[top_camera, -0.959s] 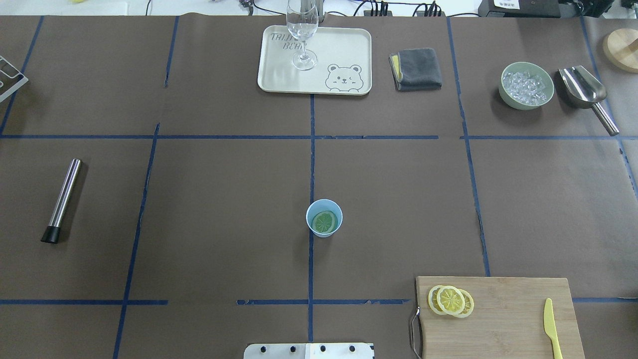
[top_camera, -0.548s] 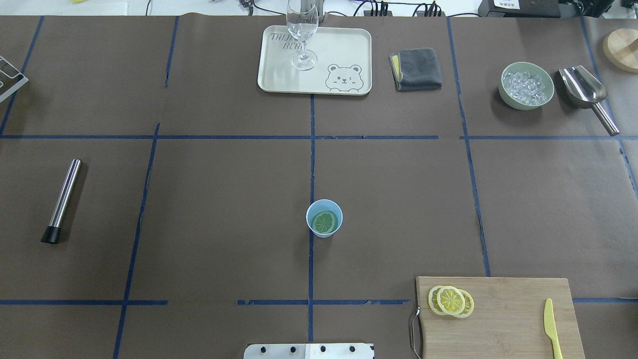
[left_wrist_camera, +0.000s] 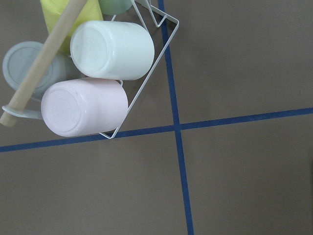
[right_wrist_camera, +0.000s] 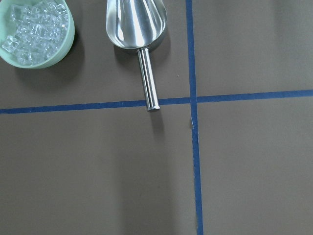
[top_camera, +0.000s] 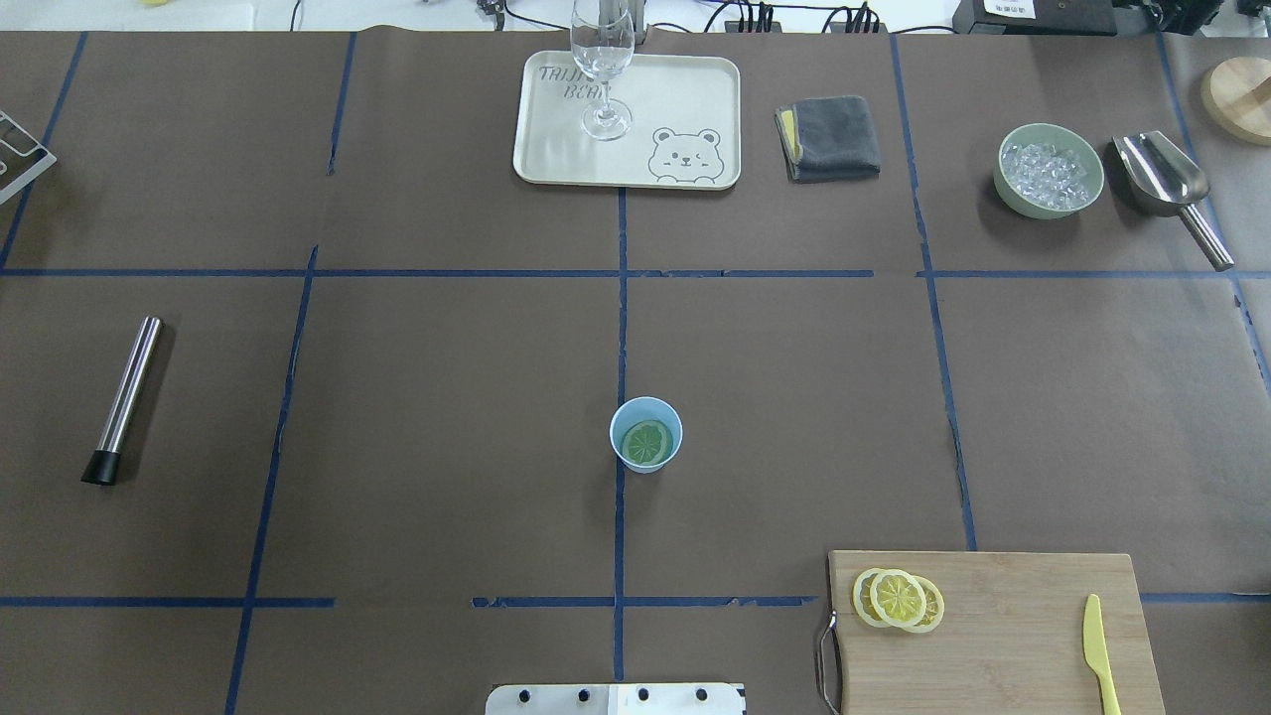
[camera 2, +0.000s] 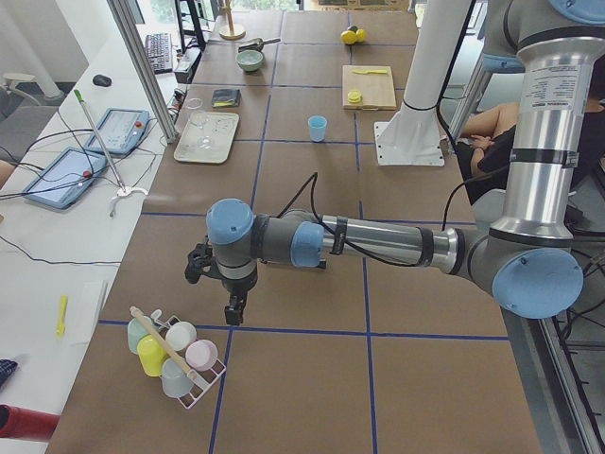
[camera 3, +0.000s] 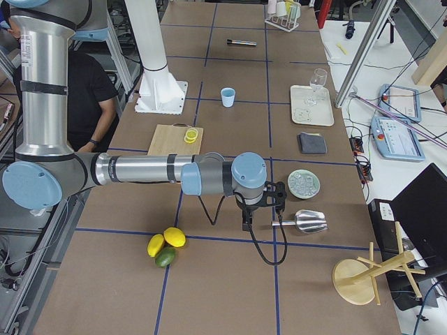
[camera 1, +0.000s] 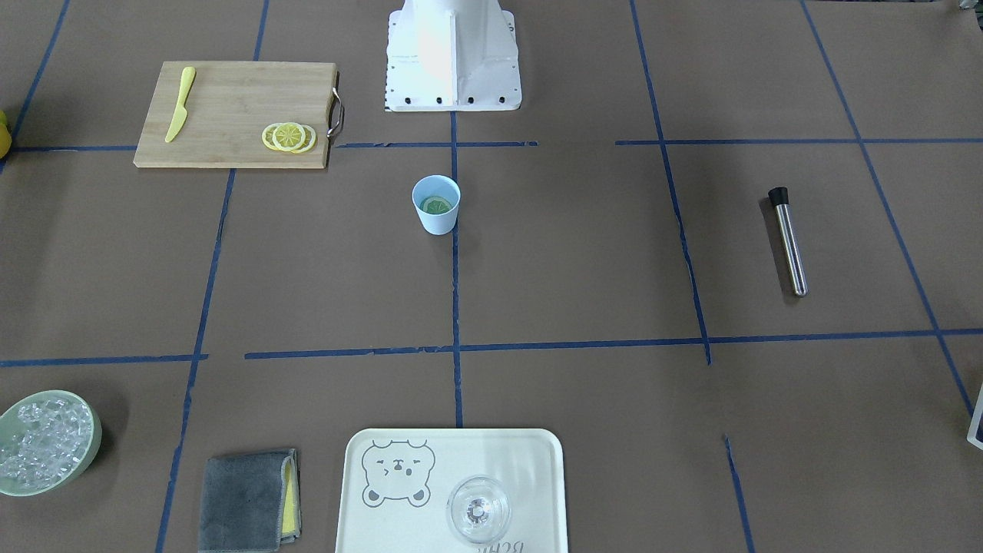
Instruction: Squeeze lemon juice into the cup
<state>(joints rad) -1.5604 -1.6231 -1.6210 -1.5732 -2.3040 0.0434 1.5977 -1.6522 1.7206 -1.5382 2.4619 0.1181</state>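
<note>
Thin round lemon slice (top_camera: 646, 442) lies inside small light-blue plastic cup (camera 1: 436, 223); our left gripper (camera 2: 232, 310) and right gripper (camera 3: 246, 223) both stand wide open.

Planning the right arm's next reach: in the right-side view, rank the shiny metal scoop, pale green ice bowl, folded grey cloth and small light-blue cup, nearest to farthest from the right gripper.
From the right gripper:
1. Metal scoop, closest, beside it.
2. Pale green ice bowl, just beyond the scoop.
3. Grey cloth, farther along the table.
4. Light-blue cup, farthest, mid-table.
</note>
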